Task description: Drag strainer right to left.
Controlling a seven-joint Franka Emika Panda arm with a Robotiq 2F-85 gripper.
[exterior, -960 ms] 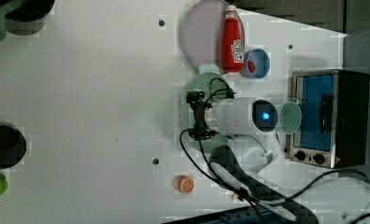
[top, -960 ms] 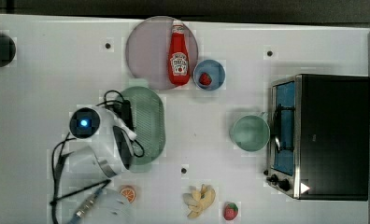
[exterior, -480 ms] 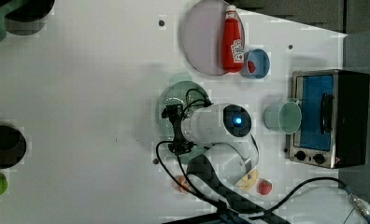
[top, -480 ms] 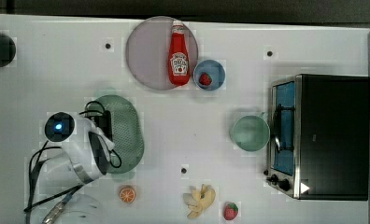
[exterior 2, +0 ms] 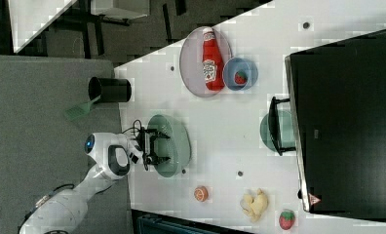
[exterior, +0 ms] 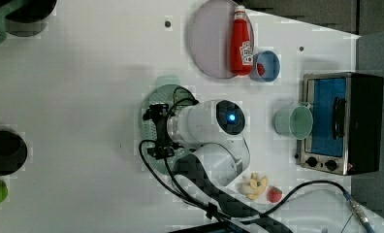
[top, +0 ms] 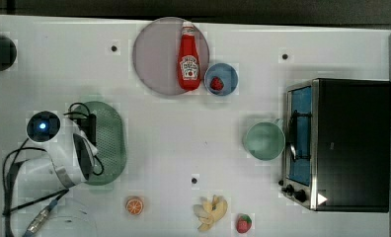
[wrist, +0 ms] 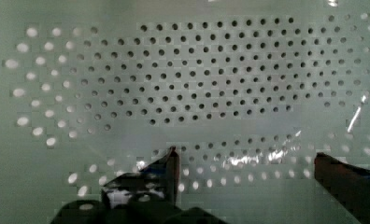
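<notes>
Wrist view: fingers (wrist: 248, 182) spread wide, both tips down inside the strainer (wrist: 197, 88) bowl, close to the perforated floor. Nothing is clamped between them; any hold is by pushing on the inner wall only.

Strainer (top: 107, 143) sits toward the top view's left side of the white surface (top: 183, 133), long axis running up-down in the top view, with the wrist hanging over its left half. Orange slice (top: 134, 205) lies just below it in the top view, apart from the rim.

Risks, judged from this pose:
- No pinch on the strainer, so a fast or lifting motion could let the tips ride up the sloped wall and pop out, leaving it behind.
- Push is roughly centred, but the oval may still yaw rather than slide straight.
- Pressing down too hard could flex the thin plastic or jam the tips in the holes.
- Surface edge is near in the right view; overshoot could tip the strainer off.

Farther off: ketchup bottle (top: 188, 57) on grey plate (top: 154, 59), green cup (top: 263, 140), toaster oven (top: 349, 143). All well apart, no collision concern.
</notes>
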